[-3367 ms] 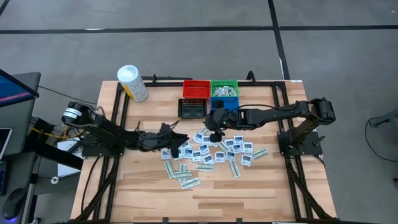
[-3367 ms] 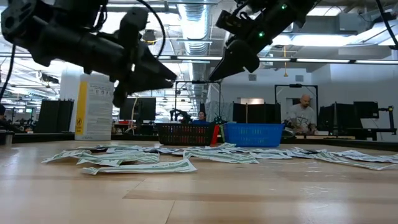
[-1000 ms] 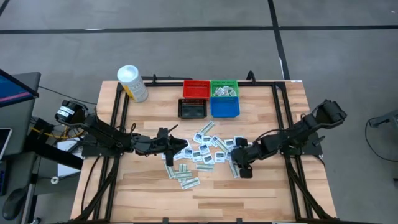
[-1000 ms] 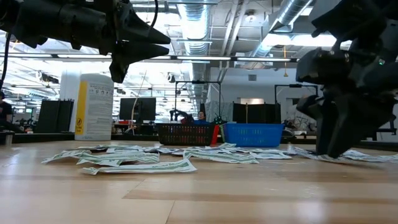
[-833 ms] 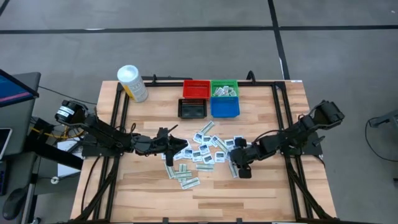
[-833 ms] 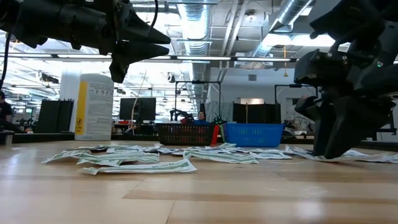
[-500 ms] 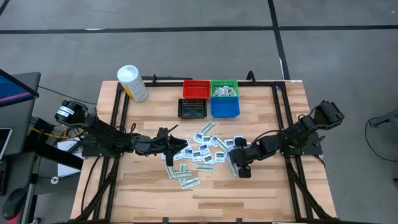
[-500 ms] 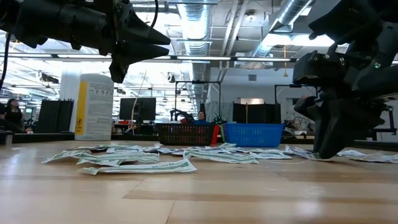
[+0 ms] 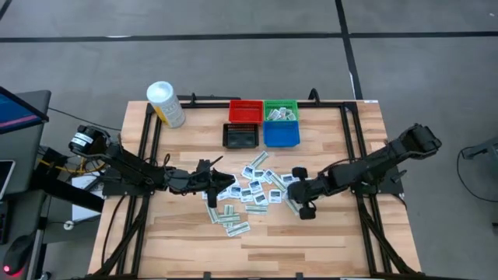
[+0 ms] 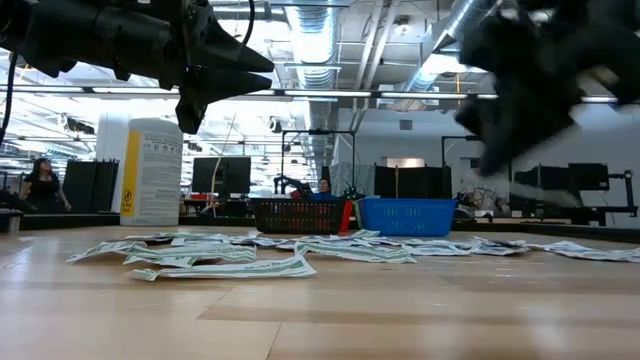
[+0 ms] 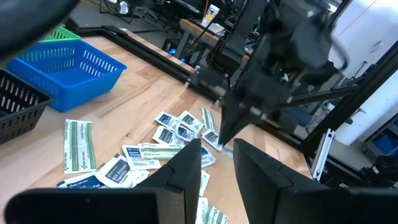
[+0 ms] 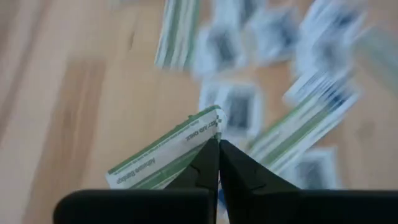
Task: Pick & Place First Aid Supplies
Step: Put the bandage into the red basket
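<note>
- My right claw (image 12: 218, 144) is pressed together, pinching a green-striped strip (image 12: 163, 154).
- Below it, loose packets (image 9: 257, 189) litter the table (image 9: 334, 241).
- Bins (image 9: 263, 123) sit beyond; my left claw (image 9: 227, 180) hovers spread, opposite.

Two dark jointed arms (image 9: 140, 171), tapered black fingers (image 11: 186, 168)

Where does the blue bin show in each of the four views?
High view: blue bin at the table's far edge, beside the black bin.
Low view: blue bin at centre, right of the black bin.
Left wrist view: blue bin at upper left.
Right wrist view: not in it.
Shared landmark: the black bin.
</note>
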